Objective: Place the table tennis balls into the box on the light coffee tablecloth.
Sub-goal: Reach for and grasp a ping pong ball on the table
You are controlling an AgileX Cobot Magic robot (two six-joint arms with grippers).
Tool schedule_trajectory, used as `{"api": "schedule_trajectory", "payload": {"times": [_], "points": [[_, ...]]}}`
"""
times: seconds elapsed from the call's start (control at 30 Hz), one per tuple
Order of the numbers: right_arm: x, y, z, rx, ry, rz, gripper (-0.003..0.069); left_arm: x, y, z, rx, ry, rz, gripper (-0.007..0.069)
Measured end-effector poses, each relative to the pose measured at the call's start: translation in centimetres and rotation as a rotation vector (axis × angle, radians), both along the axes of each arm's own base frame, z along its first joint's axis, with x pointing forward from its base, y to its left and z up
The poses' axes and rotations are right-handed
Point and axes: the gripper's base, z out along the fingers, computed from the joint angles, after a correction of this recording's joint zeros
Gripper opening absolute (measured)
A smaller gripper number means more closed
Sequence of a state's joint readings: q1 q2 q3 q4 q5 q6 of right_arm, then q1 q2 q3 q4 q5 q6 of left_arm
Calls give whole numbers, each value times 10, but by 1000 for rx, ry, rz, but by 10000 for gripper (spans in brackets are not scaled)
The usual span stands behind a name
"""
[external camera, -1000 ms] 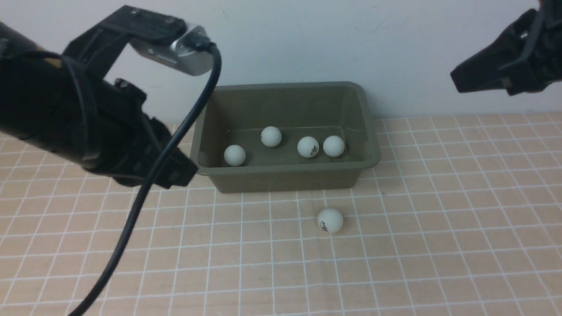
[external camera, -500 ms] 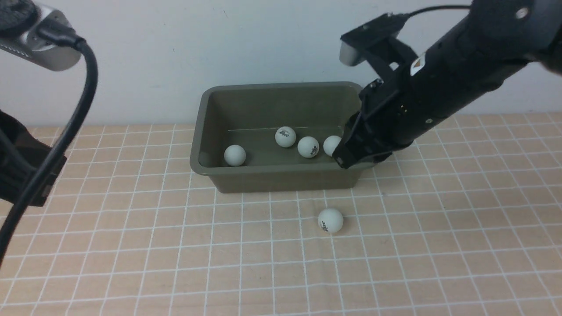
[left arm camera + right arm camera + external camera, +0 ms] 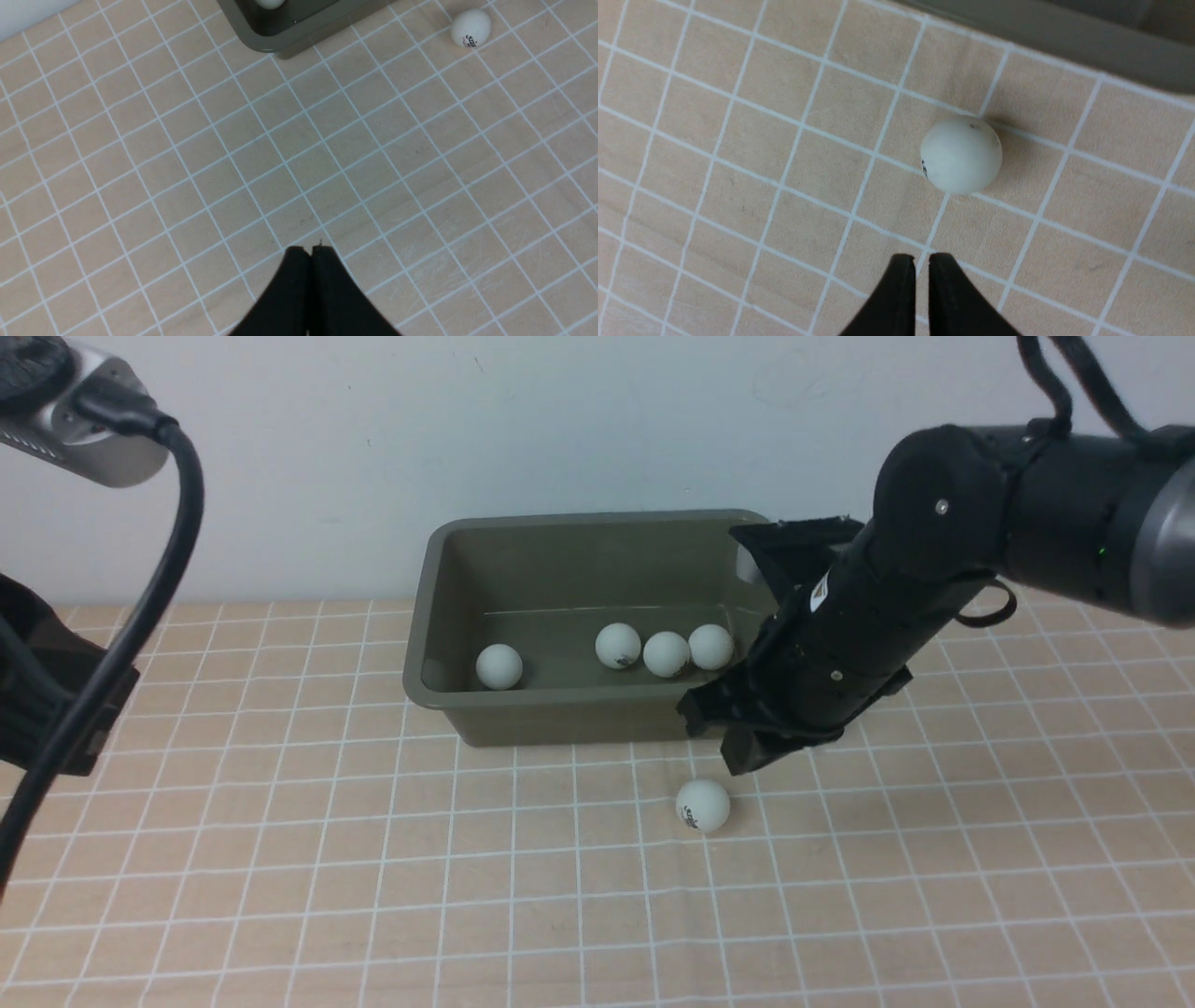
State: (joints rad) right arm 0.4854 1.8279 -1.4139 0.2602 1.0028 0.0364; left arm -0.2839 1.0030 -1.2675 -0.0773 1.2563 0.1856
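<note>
Four table tennis balls (image 3: 666, 653) were pictured lying in the olive grey-green box (image 3: 597, 721), which was set on the light coffee tablecloth (image 3: 373, 896) near a white wall (image 3: 579, 420). Three were clustered side by side toward the box's right end, and one was left apart at its left end. The fifth ball (image 3: 702, 805) was seen on the cloth just in front of the box's front wall.

In the front view, the right arm (image 3: 943, 569) was shown angled down past the box's right corner, its tip held just beside the fifth ball, but the set of its fingers could not be made out there. The right wrist view supplied that: the right arm's fingers (image 3: 901, 298) were seen parted by a narrow slit, with nothing between them and the ball untouched beyond their tips.

Of the left arm (image 3: 47, 681), only dark bulk, a cable and a camera were caught at the front view's left edge. Its wrist view showed the left arm's fingers (image 3: 294, 289) pressed together, empty, over bare cloth, well apart from box and ball.
</note>
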Motion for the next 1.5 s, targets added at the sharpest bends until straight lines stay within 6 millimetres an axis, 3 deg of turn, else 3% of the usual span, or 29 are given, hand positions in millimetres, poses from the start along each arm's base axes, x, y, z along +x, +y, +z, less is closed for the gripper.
{"api": "schedule_trajectory", "payload": {"times": [0.13, 0.3, 0.33, 0.4, 0.43, 0.6, 0.87, 1.23, 1.37, 1.5], "points": [[3, 1, -6, -5, 0, 4, 91, 0, 0, 0, 1, -1, -2, -69], [5, 7, -8, 1, -48, 39, 225, 0, 0, 0, 6, -3, -9, -69], [6, 9, -11, 1, -53, 45, 288, 0, 0, 0, 6, -3, -9, -69], [7, 11, -14, -2, -51, 46, 328, 0, 0, 0, 4, -2, -10, -69], [9, 13, -20, -3, -48, 44, 391, 0, 0, 0, 4, -2, -10, -69], [17, 16, -38, -8, -52, 34, 465, 0, -1, 0, 0, -1, -12, -69], [27, 21, -68, -30, -61, 50, 471, -1, -2, 0, -13, 3, -18, -69], [32, 22, -90, -56, -51, 59, 460, -1, -2, 0, -12, 2, -21, -69], [32, 21, -87, -69, -47, 70, 354, -1, -2, 0, -11, 2, -22, -69], [29, 16, -69, -138, -25, 126, 360, -1, -2, 0, -11, 2, -22, -69]]}}
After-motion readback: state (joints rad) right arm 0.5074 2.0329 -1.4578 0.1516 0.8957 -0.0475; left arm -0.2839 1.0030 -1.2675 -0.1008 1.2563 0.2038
